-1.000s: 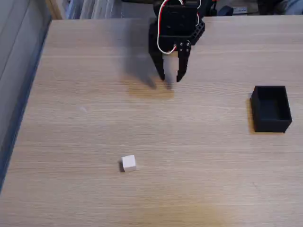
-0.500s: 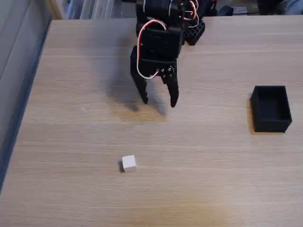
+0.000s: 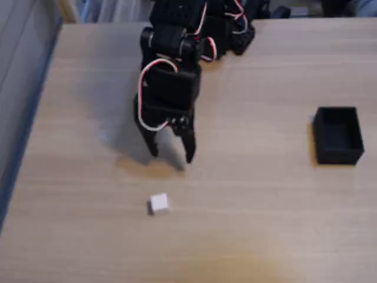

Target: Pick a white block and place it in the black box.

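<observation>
Open end effector poised over a wood-grain tabletop, block and box well apart.

The black box (image 3: 337,135), matte, rectangular and thin-walled, is seen near the right edge of the tabletop (image 3: 259,224) in the fixed view; nothing can be made out inside it. Its long axis is set roughly front to back. The white block (image 3: 159,203), a small matte cube, is placed toward the front edge, slightly turned. The end effector (image 3: 171,154) is held above the tabletop with fingers apart, empty, pointed toward the front edge just behind the block.

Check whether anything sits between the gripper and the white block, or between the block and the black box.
Nothing visible does. In the fixed view, bare table separates the open gripper from the white block, and the block from the black box.
</observation>
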Robot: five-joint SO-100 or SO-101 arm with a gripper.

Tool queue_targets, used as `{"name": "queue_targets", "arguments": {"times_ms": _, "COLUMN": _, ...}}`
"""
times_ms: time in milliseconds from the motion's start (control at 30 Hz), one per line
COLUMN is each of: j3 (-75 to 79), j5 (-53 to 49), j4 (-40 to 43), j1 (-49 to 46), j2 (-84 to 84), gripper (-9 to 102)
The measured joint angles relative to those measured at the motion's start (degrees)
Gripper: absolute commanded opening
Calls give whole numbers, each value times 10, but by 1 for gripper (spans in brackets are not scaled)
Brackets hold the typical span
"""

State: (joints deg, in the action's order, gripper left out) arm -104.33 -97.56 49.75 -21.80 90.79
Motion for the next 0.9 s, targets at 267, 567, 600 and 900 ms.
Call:
{"name": "queue_targets", "arguments": {"times_ms": 267, "j3": 79, "j5": -1, "j4": 0, "j1": 0, "j2": -72, "gripper": 30}}
{"name": "queue_targets", "arguments": {"times_ms": 567, "j3": 139, "j5": -4, "j4": -11, "j1": -8, "j2": -133, "gripper": 30}}
{"name": "queue_targets", "arguments": {"times_ms": 600, "j3": 147, "j5": -4, "j4": -11, "j1": -8, "j2": -138, "gripper": 30}}
{"name": "queue_targets", "arguments": {"times_ms": 900, "j3": 184, "j5": -4, "j4": -11, "j1": -5, "j2": -167, "gripper": 30}}
